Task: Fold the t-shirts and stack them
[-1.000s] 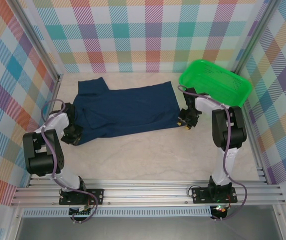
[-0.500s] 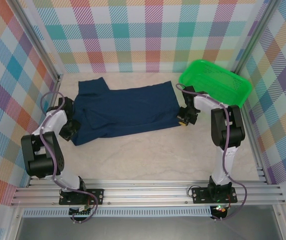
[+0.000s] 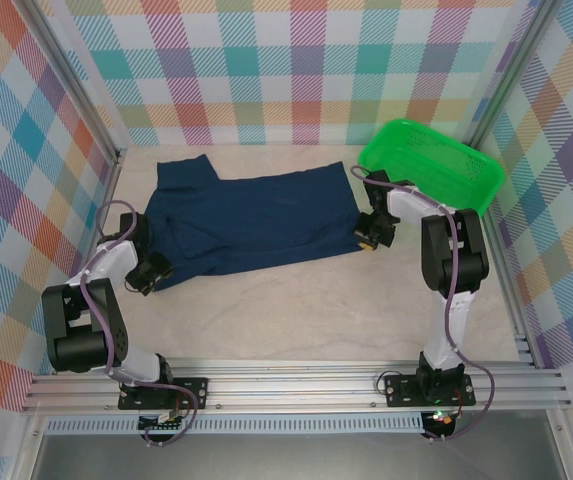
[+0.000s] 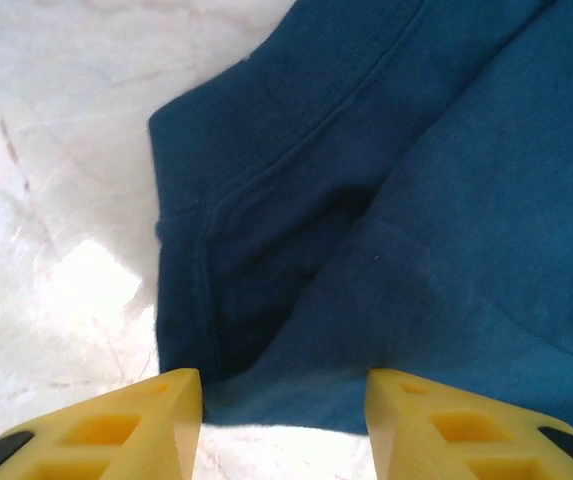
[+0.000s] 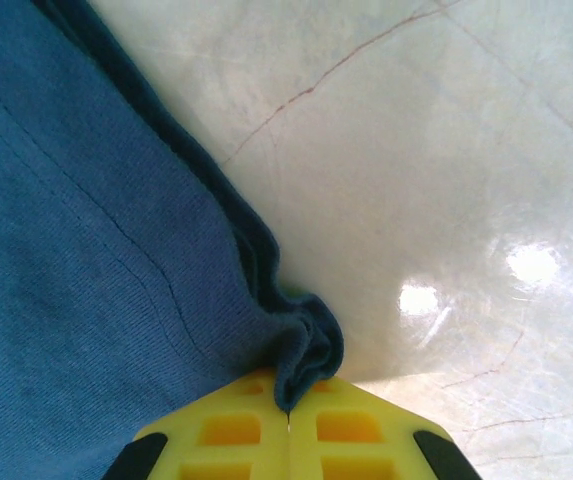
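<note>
Right wrist: right tool (image 5: 288, 412) clamps dark navy blue cotton t-shirt (image 5: 86, 260) corner; left tool (image 4: 284, 405), open, must grip its edge before folding

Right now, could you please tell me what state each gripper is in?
Left gripper: open, fingers apart at the edge of the t-shirt, holding nothing.
Right gripper: closed, pinching the hem of the t-shirt.

Pale marbled bench (image 3: 296, 310), glossy. Navy t-shirt (image 3: 256, 215) lies spread across its far half, left to centre. Green mesh basket (image 3: 431, 165) in far right corner, near the shirt's edge.
</note>
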Action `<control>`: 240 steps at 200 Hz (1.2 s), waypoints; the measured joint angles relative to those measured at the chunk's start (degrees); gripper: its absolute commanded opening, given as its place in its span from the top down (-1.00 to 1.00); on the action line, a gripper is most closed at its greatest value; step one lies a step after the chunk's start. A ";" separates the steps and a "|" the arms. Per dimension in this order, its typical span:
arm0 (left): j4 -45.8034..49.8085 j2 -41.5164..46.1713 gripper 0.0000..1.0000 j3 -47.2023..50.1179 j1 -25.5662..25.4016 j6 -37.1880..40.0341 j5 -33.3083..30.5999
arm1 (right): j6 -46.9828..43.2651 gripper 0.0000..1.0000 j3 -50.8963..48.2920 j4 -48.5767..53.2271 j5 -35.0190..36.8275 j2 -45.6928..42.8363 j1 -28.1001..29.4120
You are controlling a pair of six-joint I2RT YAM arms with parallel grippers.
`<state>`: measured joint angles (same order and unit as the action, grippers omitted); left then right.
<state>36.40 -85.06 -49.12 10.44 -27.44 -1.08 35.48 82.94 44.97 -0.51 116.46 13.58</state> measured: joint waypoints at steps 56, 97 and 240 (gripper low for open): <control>-4.17 -0.72 0.14 0.79 0.00 3.06 -2.64 | 0.00 0.98 0.07 0.11 0.07 0.04 0.00; -5.92 -0.87 0.33 0.79 0.00 5.07 -3.45 | 0.00 0.99 0.13 0.15 0.04 0.09 0.00; -4.57 -4.83 1.00 -6.78 -0.07 8.48 -9.09 | -0.63 1.00 2.56 2.43 0.37 1.51 0.00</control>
<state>31.83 -89.89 -55.90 10.37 -18.96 -10.17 34.85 85.49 47.40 -0.14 117.97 13.58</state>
